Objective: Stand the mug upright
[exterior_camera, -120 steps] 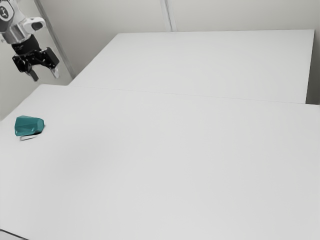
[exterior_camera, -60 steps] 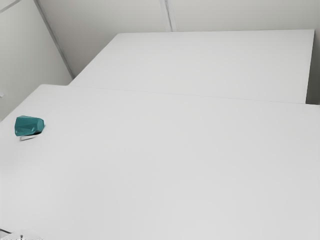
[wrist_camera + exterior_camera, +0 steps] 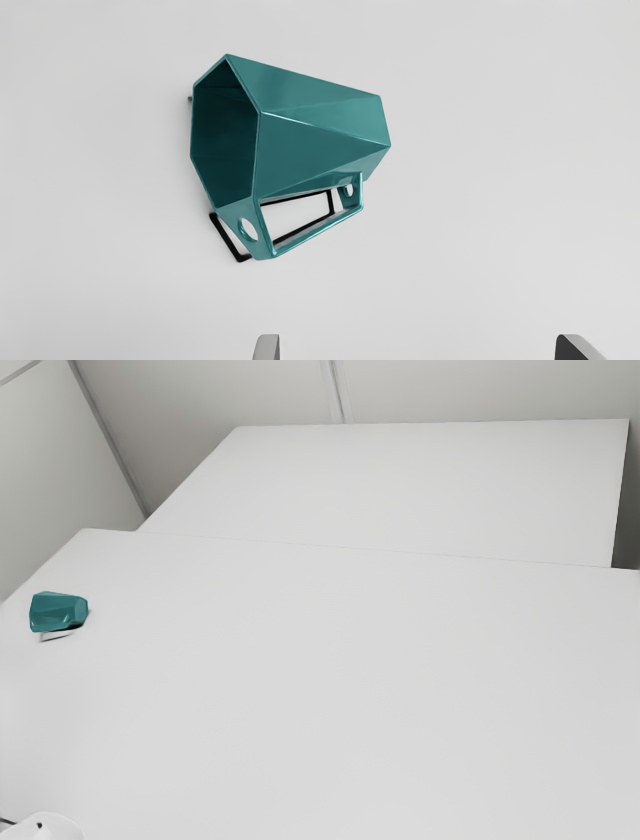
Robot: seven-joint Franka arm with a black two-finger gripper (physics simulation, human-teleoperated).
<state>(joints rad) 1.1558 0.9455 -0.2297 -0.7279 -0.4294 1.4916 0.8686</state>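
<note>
Plain interior, exact kind not determinable: one white worktop; one further white flat surface; pale panels, divided by narrow strips, are seen beyond.

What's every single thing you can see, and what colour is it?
Mug: 1, teal, lying on its side on the table.
Handle: 1, teal, on the mug's side.
Outline, maybe shadow: 1, black, by the handle.
Table: 1, white, under the mug.
Flat surface: 1, white, behind the table.
Walls: 2, pale grey, beyond the table.
Thin line: 1, dark, exterior view's lower left corner.
Arm piece, probably: 1, white, same corner.
Pincer: 1, grey tips, open, near the mug.
</note>
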